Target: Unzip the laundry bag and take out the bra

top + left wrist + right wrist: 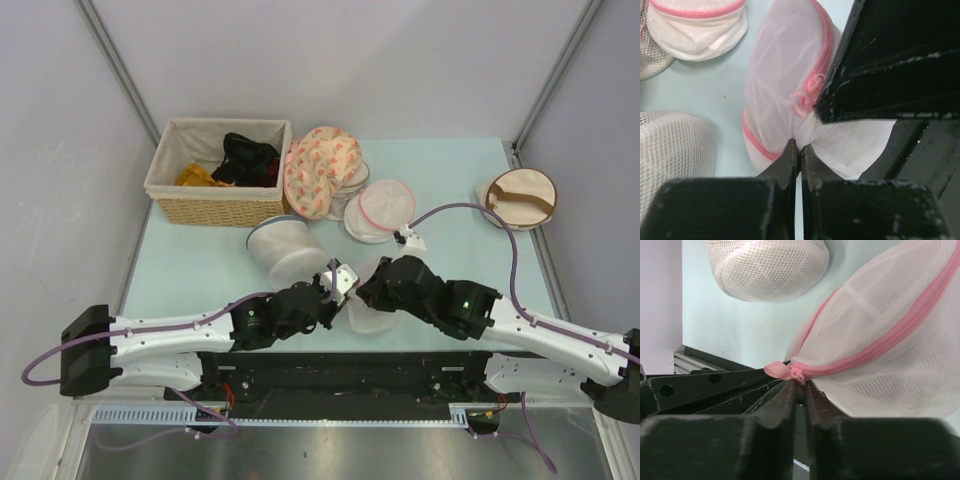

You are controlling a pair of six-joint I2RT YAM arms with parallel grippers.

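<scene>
From above, the bag [368, 318] lay at the worktop's [200, 270] 6 o'clock edge. The left hand [342, 288] was at its 9 o'clock and the right hand [364, 292] at its 3 o'clock.

In the left wrist view, the left hand was pinched tight on a fold of the bag's mesh. The pink zip pull [802, 102] sat at 12 o'clock of the fingertips, against the right hand.

In the right wrist view, the right hand was closed on the zip pull, and the bag bulged toward 2 o'clock.
</scene>
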